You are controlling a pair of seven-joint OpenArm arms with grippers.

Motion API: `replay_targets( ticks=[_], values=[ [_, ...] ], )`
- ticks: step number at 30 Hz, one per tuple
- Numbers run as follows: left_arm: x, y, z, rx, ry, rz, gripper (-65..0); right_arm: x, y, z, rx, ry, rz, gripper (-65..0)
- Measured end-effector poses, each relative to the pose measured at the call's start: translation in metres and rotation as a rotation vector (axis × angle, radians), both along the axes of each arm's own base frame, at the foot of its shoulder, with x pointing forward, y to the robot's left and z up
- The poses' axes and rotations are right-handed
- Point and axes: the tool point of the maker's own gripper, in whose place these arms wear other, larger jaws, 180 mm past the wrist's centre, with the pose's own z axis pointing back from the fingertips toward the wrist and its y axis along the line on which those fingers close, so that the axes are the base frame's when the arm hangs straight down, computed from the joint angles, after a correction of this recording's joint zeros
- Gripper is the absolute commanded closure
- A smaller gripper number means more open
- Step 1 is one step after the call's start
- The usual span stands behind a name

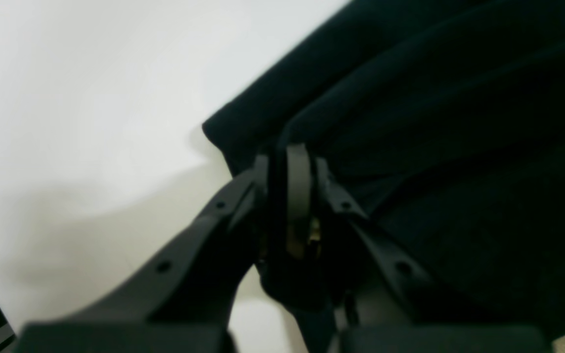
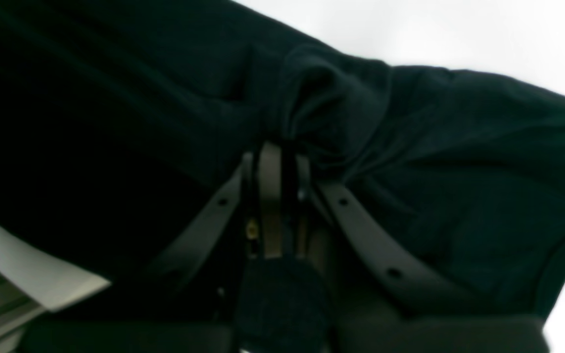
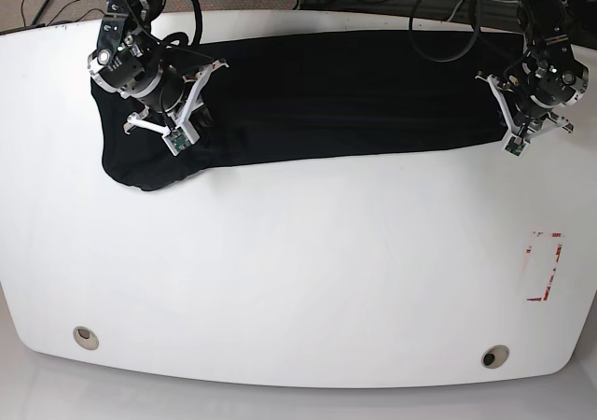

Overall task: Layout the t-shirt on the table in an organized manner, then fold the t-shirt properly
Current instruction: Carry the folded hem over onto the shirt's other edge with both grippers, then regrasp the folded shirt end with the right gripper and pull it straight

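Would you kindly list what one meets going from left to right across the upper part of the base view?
Bare table → right hand, shut on the t-shirt → t-shirt stretched across → left hand, shut on the t-shirt.

The base view was bright and evenly lit from overhead, sharp throughout, with soft glare on the glossy table (image 3: 298, 280) toward six o'clock and slight curving of its edges at the corners. Both wrist views were blurred and soft. In them the dark t-shirt (image 1: 434, 122) sank into near-black with little fold detail, while the tabletop blew out white toward eleven o'clock in the left and one o'clock in the right. A diffuse grey shadow lay at eight o'clock in the left wrist view.
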Motion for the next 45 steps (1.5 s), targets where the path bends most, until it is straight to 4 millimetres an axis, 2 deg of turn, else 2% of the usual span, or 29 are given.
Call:
replay_targets(
  ticks=[4, 7, 13, 17, 24, 27, 33, 35, 40, 45],
  values=[
    [-0.002, 0.000, -0.001, 0.001, 0.005, 0.001, -2.4, -0.003, 0.000, -0.002, 0.002, 0.009, 0.000, -4.3],
    [-0.001, 0.001, -0.001, 0.004, 0.005, 0.001, -3.3, -0.006, 0.000, -0.004, 0.000, 0.018, -0.001, -12.8],
    [-0.006, 0.006, -0.003, 0.026, 0.021, 0.007, -16.7, -0.010, -0.005, -0.007, -0.019, 0.033, -0.013, -31.1],
    [-0.014, 0.007, -0.007, 0.034, 0.044, 0.011, -25.0, -0.013, -0.013, -0.008, -0.024, 0.037, -0.038, -36.9],
    [-0.017, 0.009, -0.008, 0.039, 0.052, 0.011, -29.0, -0.018, -0.046, -0.006, -0.021, 0.039, -0.165, -37.6],
    [-0.016, 0.009, -0.008, 0.039, 0.052, 0.011, -29.0, -0.017, -0.064, 0.005, 0.036, 0.002, -0.244, -37.6],
    [-0.018, 0.014, -0.006, 0.055, 0.061, 0.009, -29.2, -0.014, -0.102, 0.039, 0.155, -0.124, -0.372, -37.6],
    [-0.019, 0.017, -0.006, 0.066, 0.076, 0.014, -29.2, -0.010, -0.106, 0.048, 0.167, -0.146, -0.363, -37.6],
    [-0.021, 0.020, -0.005, 0.080, 0.088, 0.017, -29.2, 0.011, -0.089, 0.069, 0.256, -0.217, -0.292, -37.7],
    [-0.014, 0.018, 0.009, 0.101, 0.048, 0.001, -28.9, 0.030, -0.065, 0.076, 0.286, -0.239, -0.219, -37.7]
  ],
)
